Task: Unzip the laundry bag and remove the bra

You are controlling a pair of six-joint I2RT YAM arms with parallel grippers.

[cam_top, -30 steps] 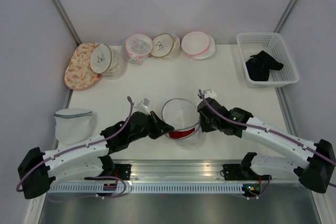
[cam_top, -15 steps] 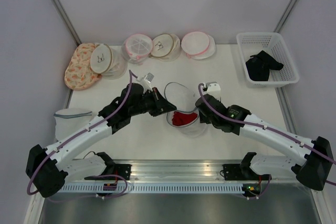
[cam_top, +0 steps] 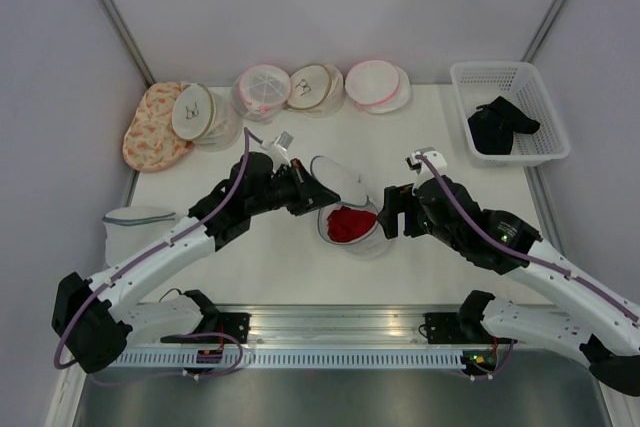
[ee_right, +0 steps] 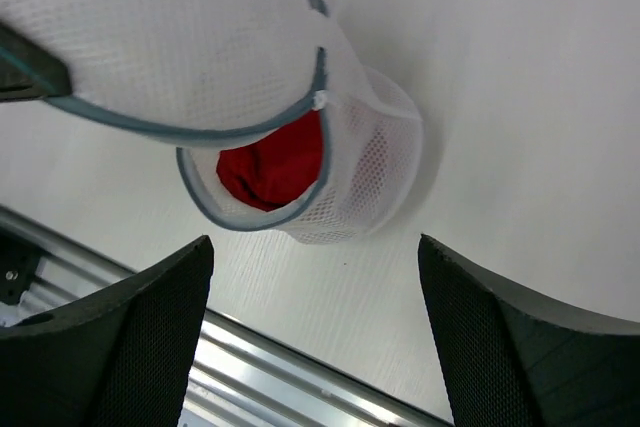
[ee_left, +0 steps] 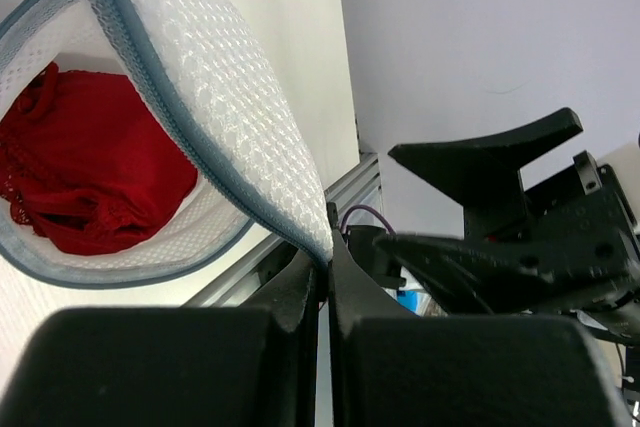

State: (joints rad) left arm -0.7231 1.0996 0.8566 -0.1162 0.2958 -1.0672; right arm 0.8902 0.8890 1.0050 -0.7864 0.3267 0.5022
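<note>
The left gripper (ee_left: 325, 247) pinches the lid (ee_left: 200, 87) of the bag (ee_right: 375, 162), holding it up. The red bra (cam_top: 349, 222) sits inside, mid-table, just left of the spread right gripper (cam_top: 392, 213), the nearer one.

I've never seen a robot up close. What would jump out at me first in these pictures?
The red bra, vivid against the white, lies inside the open mesh laundry bag at the centre of the top view. The left tool pinches the bag's lid by its edge and holds it up; the right tool hangs open beside the bag. A white basket at the far right corner holds something black.
</note>
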